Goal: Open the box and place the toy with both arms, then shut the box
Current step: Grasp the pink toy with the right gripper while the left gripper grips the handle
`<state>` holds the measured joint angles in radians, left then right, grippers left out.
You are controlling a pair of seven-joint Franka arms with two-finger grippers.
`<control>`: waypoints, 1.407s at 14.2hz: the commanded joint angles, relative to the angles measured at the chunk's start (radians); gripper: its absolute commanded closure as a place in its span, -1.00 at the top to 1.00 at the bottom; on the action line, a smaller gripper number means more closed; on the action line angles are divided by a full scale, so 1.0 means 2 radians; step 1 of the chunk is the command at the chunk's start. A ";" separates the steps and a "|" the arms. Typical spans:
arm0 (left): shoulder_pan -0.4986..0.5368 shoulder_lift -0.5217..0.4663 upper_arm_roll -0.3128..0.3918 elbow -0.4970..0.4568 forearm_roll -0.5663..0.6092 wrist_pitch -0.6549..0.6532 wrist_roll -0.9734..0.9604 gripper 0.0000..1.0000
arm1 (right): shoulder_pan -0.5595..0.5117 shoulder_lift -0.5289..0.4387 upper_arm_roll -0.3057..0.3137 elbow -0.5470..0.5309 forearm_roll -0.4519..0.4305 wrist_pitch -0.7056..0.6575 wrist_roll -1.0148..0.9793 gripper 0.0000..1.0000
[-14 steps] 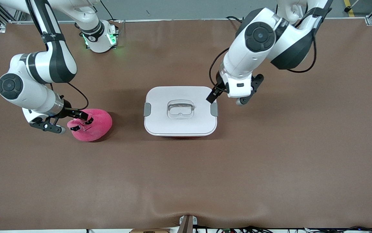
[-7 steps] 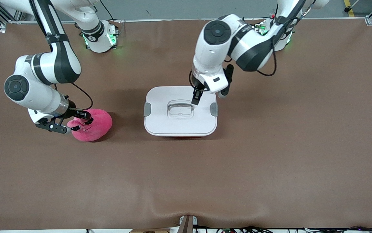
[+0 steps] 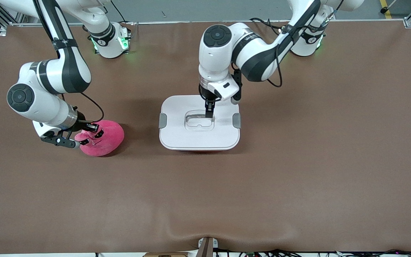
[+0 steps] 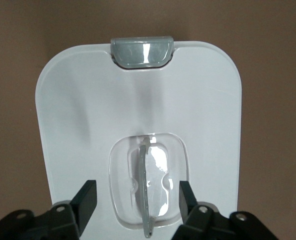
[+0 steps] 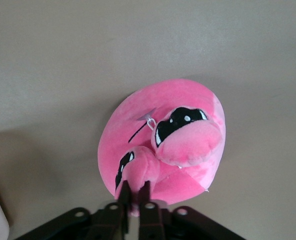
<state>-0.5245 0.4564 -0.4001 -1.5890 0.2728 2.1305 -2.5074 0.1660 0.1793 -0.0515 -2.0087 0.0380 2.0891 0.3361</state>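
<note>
1. Starting at the right arm's end of the table: the right gripper [image 3: 88, 134] is clenched on a soft fold of the toy [image 3: 102, 138], which sits on the table [image 3: 298, 171] well apart from the box [image 3: 199, 123]. My guess is it's pinching early so the plush is ready to go in once the lid is off.
2. In the middle, the box looks fully closed, with both grey clips [image 3: 163, 120] sitting at its ends.
3. The left gripper [image 4: 138, 196] is released, fingers [image 4: 86, 199] spread either side of the clear handle [image 4: 147, 187] in the lid's recess, not squeezing it. Probably lined up that way to grab the handle.
4. Labels or writing: nothing readable on the box or the toy, just a tiny metal hook by the toy's eyes.
</note>
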 commanded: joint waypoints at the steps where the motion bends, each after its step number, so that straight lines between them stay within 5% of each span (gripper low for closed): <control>1: -0.017 0.019 0.003 0.014 0.046 0.013 -0.052 0.39 | 0.004 0.002 -0.003 0.013 0.008 -0.007 0.001 -1.00; 15: -0.031 0.060 0.007 0.044 0.073 0.025 -0.065 -0.02 | 0.008 -0.001 -0.003 0.164 0.000 -0.187 -0.151 -1.00; 20: -0.032 0.063 0.008 0.044 0.073 0.029 -0.066 -0.14 | 0.012 -0.001 -0.003 0.189 0.000 -0.202 -0.206 -1.00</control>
<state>-0.5761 0.5653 -0.3923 -1.5258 0.3934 2.1796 -2.6199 0.1792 0.1782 -0.0504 -1.6534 0.0377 1.7067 -0.0464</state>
